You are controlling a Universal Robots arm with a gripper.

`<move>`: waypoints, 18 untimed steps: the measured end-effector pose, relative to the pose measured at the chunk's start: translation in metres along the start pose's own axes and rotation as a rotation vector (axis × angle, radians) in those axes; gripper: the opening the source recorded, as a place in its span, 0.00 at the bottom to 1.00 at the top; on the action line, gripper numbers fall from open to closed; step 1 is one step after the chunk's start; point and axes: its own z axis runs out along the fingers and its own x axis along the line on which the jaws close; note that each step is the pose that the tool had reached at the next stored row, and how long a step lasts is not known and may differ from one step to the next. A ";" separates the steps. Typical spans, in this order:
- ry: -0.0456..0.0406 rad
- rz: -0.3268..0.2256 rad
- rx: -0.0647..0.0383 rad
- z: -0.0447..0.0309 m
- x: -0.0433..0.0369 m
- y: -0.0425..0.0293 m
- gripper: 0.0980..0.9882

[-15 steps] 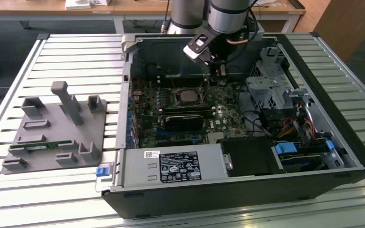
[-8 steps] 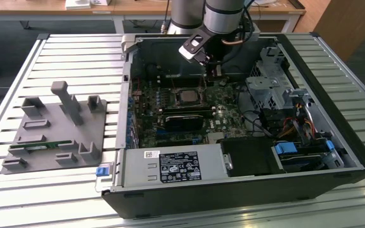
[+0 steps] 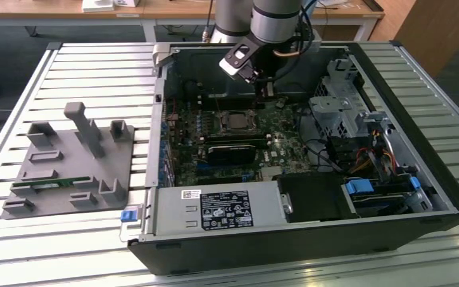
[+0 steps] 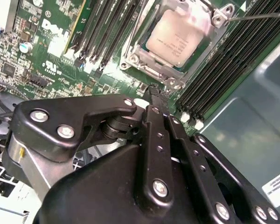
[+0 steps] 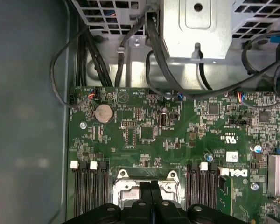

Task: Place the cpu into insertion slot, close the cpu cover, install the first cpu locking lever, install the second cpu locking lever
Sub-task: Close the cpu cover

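The cpu [image 4: 179,35], a silvery-tan square, lies in the insertion slot [image 3: 233,121] on the green board. The silver cpu cover [image 4: 151,69] frames it and looks folded down over it. A thin metal lever rod [image 4: 256,17] runs off from one socket corner. My gripper [image 4: 155,91] hangs just above the board at the socket's edge, shut with its two black fingers pressed together and nothing between them. In the exterior view the gripper [image 3: 265,95] sits slightly behind the socket. In the first wrist view the fingertips [image 5: 147,189] overlap the socket [image 5: 123,186].
Long black memory slots [image 4: 224,60] flank the socket on both sides. A black card [image 3: 231,152] lies in front of it. A drive cage [image 3: 337,110] and cables [image 5: 98,60] crowd the exterior view's right. A grey fixture plate [image 3: 70,161] sits outside the case on the left.
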 end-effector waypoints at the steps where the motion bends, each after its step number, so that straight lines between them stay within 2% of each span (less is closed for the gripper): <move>1: 0.0002 0.000 0.000 0.0003 0.0000 -0.0008 0.01; 13: 0.0004 0.000 0.000 0.0060 -0.0025 -0.0092 0.01; 18: 0.0002 0.000 0.000 0.0072 -0.0025 -0.0180 0.01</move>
